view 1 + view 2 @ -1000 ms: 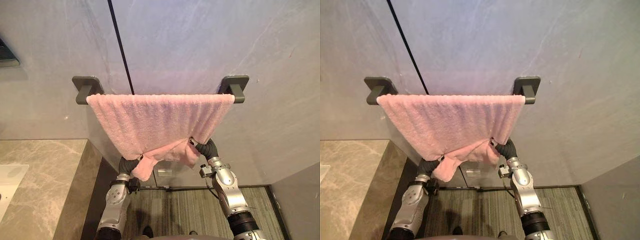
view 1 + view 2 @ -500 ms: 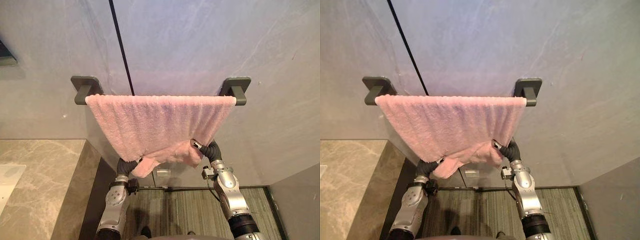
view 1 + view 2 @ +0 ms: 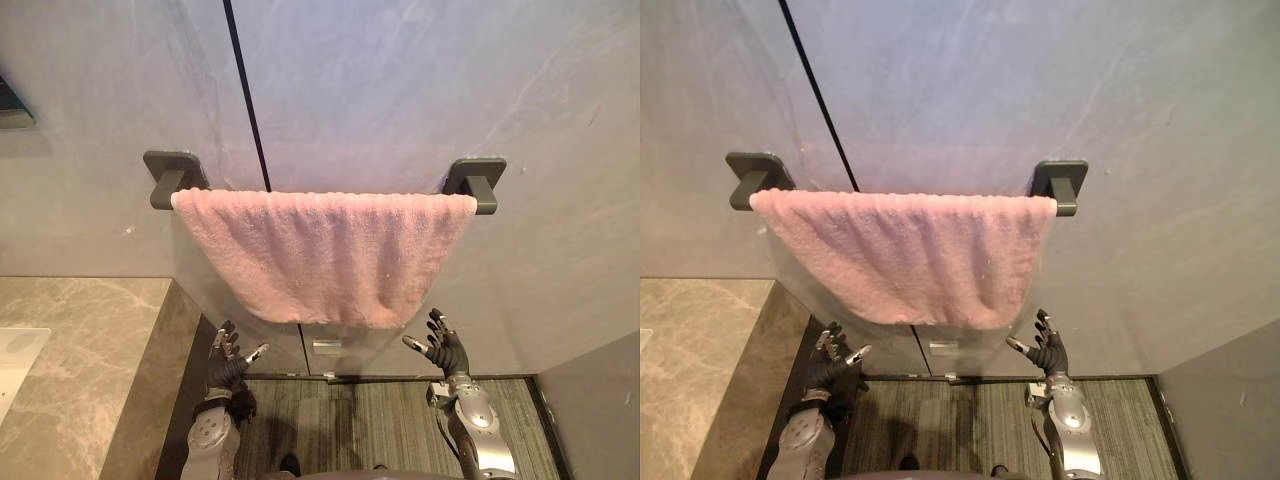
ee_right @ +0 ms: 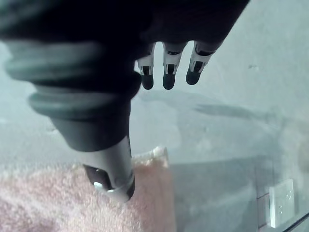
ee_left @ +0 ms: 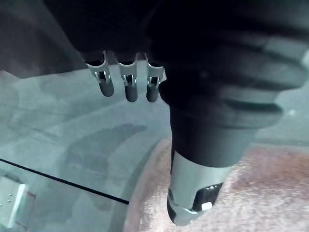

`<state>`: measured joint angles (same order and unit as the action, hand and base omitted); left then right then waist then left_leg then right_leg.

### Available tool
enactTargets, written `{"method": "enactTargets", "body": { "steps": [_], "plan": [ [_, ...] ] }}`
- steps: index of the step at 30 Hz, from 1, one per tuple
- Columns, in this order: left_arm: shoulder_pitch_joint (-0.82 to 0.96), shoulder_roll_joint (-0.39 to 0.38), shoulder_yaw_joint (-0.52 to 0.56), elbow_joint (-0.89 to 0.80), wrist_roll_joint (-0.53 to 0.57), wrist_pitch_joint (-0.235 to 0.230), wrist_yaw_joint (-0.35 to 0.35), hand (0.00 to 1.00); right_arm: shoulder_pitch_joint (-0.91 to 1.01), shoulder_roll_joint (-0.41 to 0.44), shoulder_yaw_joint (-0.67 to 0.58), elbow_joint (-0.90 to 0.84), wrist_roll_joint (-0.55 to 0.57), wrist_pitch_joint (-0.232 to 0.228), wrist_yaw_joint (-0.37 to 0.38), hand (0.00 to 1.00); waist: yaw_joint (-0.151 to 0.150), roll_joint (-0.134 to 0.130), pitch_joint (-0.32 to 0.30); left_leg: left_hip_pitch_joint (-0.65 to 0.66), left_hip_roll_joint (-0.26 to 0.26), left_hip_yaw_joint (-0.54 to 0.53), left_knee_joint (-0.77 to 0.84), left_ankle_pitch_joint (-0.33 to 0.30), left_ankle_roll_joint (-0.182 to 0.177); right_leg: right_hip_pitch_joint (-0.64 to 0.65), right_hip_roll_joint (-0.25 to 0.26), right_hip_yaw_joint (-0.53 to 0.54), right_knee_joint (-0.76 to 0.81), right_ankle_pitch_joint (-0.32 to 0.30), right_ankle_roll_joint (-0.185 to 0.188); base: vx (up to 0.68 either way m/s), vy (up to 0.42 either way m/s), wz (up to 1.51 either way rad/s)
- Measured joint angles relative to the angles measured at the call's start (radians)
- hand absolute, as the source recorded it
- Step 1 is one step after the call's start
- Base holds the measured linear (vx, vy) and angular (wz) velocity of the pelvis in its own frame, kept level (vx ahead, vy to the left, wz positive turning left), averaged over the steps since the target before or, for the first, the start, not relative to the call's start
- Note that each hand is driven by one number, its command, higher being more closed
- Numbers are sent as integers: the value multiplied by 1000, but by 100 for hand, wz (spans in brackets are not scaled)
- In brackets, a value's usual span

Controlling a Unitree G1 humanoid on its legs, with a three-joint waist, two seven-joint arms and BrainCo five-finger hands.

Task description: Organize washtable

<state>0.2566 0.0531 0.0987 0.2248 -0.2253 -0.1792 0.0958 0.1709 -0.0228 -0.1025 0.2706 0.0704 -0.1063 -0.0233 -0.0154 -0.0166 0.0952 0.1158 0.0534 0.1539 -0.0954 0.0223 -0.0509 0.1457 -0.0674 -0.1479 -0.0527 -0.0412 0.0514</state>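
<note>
A pink towel (image 3: 325,250) hangs flat over the dark wall rail (image 3: 478,182), its lower edge curving down in the middle. My left hand (image 3: 228,362) is below the towel's left lower corner, fingers spread and holding nothing. Under the towel's right lower corner, my right hand (image 3: 445,347) is likewise open and apart from the cloth. The left wrist view has the towel (image 5: 251,188) past the thumb, and the right wrist view has the towel's corner (image 4: 149,193) beside the thumb.
A marble washtable counter (image 3: 90,350) with a white basin edge (image 3: 15,350) lies at the lower left. The grey stone wall (image 3: 400,80) carries a vertical black seam. A striped floor mat (image 3: 360,420) lies below, and a white wall socket (image 4: 281,202) is low on the wall.
Both hands have let go of the towel's lower edge, opened and dropped down. The towel's bunched bottom has fallen free and now hangs smooth.
</note>
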Motion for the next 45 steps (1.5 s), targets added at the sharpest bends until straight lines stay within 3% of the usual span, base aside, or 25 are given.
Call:
{"method": "enactTargets", "body": {
  "steps": [6, 11, 18, 22, 27, 29, 35, 39, 45],
  "plan": [
    [50, -7, 110, -230, -21, -5, 18, 0, 62, 5, -159, -244, 18, -1, -46, 0, 0, 3, 0, 10, 6, 11, 0, -4, 2, -8, -6, 14, 25, -8, 1, -42, -11, -7],
    [57, -11, 136, -429, -48, -33, 13, 0, 62, 5, -245, -466, 18, -9, -69, 0, -3, 4, 0, 22, 2, 12, 0, -6, 4, -6, -6, 14, 33, -13, 4, -29, -9, 0],
    [38, -10, 222, -707, -61, -95, 14, 0, -3, -9, -284, -782, 63, -94, -66, 0, -25, 8, -3, 36, -1, 11, 1, -6, 5, 8, -6, 13, 32, -13, 4, -6, -1, 0],
    [0, 15, 187, -856, -115, -145, -4, 0, -106, -72, -195, -897, 166, -189, -30, 0, -25, 15, -8, 39, -2, 10, 1, -7, 6, 10, -5, 14, 34, -13, 4, -49, -13, -1],
    [-43, 123, 18, -901, -237, -172, -95, 0, -197, -155, 56, -905, 332, -212, 76, 0, -24, 32, -20, 46, -4, 10, 1, -6, 6, 17, -5, 14, 38, -13, 4, -20, -7, 0],
    [-69, 176, -89, -900, -325, -173, -178, 0, -237, -196, 191, -905, 390, -212, 147, 0, -23, 35, -23, 57, -3, 10, 1, -6, 6, 27, -4, 13, 37, -13, 4, -17, -9, 1],
    [-81, 285, -233, -823, -474, -134, -327, 0, -251, -290, 332, -895, 517, -188, 265, 0, -24, 35, -23, 62, -4, 13, 0, -6, 6, 26, -5, 15, 45, -13, 4, -39, -10, -3],
    [-81, 357, -312, -732, -480, -98, -397, 0, -218, -390, 396, -843, 538, -143, 337, 0, -24, 34, -22, 63, -4, 15, 0, -6, 6, 25, -5, 16, 48, -13, 4, -42, -10, -2],
    [-78, 367, -334, -623, -464, -77, -423, 0, -156, -467, 446, -667, 546, -68, 392, 0, -24, 33, -22, 43, -3, 16, 0, -6, 6, 4, -4, 18, 47, -13, 4, 0, 0, 0]
  ]
}}
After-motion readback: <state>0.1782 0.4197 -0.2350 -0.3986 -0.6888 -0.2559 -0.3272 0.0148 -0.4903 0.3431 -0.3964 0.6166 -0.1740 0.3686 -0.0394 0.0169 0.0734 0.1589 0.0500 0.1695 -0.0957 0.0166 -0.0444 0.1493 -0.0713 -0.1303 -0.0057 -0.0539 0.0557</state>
